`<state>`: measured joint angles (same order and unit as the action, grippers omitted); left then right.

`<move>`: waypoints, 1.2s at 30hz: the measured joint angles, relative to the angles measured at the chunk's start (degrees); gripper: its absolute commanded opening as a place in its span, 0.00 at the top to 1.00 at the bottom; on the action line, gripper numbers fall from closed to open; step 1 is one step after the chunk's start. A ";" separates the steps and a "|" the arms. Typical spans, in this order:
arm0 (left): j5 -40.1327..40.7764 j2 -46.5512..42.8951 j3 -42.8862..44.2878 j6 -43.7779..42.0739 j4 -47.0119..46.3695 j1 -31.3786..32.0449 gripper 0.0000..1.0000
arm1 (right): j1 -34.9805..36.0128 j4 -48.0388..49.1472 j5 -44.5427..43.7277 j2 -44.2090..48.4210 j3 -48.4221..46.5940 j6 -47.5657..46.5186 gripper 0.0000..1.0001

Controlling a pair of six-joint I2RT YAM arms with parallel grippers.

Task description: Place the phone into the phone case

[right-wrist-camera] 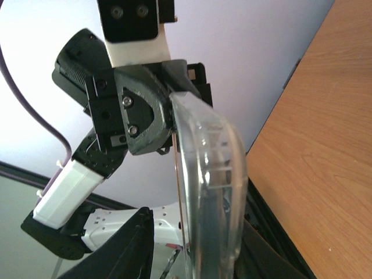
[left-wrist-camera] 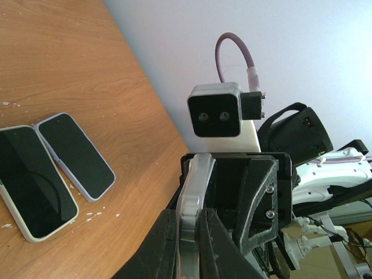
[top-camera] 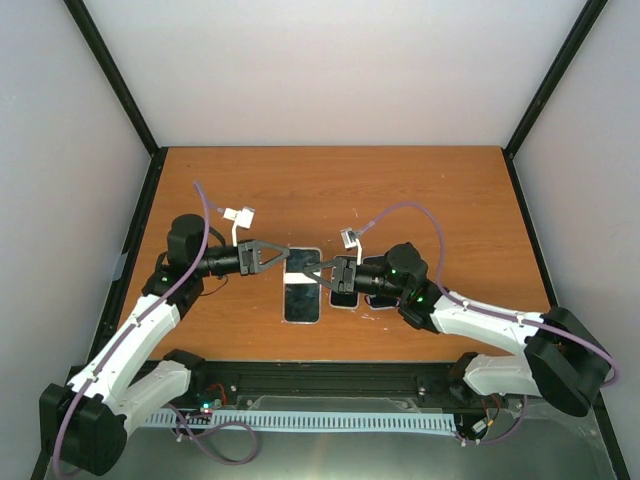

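Phone case (right-wrist-camera: pixel 209 192), clear glossy plastic, rounded rim, wood-grain table (right-wrist-camera: pixel 325 145)

Wooden table (top-camera: pixel 330 190); white walls (top-camera: pixel 330 60); black frame posts (top-camera: pixel 110 70).

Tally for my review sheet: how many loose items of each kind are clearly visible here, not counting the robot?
phones, two lying flat, one held up in the case: 3
clear case, held up: 1
total: 4
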<state>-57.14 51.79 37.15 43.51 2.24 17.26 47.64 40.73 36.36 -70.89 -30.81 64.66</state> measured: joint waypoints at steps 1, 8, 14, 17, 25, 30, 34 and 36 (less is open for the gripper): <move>-0.13 0.00 0.00 -0.17 0.00 0.00 1.00 | -0.02 -0.85 -0.72 0.66 0.00 -0.20 0.73; -1.11 -0.11 0.00 -0.79 0.22 0.00 1.00 | -0.31 -4.39 -3.85 3.17 0.00 -1.95 0.97; -1.81 -0.20 0.00 -0.59 0.17 0.00 1.00 | -0.13 -5.33 -3.82 4.07 -0.26 -3.50 0.79; -2.47 -0.22 -0.02 -0.55 -0.48 0.00 1.00 | -0.24 -6.25 -4.72 4.22 -0.42 -4.02 0.71; -3.61 -0.22 -0.24 -0.37 -0.70 0.00 1.00 | -0.46 -8.22 -8.02 5.84 -1.42 -4.81 0.97; -3.89 0.09 -0.39 -0.02 -0.94 -0.09 0.96 | -0.35 -9.51 -8.15 6.32 -1.88 -5.57 0.97; -3.80 0.13 -0.42 0.15 -1.01 -0.09 0.60 | -0.33 -9.97 -8.41 6.78 -1.88 -5.62 0.97; -3.76 0.11 -0.50 0.74 -0.83 -0.04 0.46 | -0.42 -11.06 -9.86 7.26 -1.88 -5.75 0.97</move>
<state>-60.90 51.90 36.64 44.25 1.41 17.21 47.22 29.67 26.50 -63.64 -32.69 58.92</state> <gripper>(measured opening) 0.379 0.089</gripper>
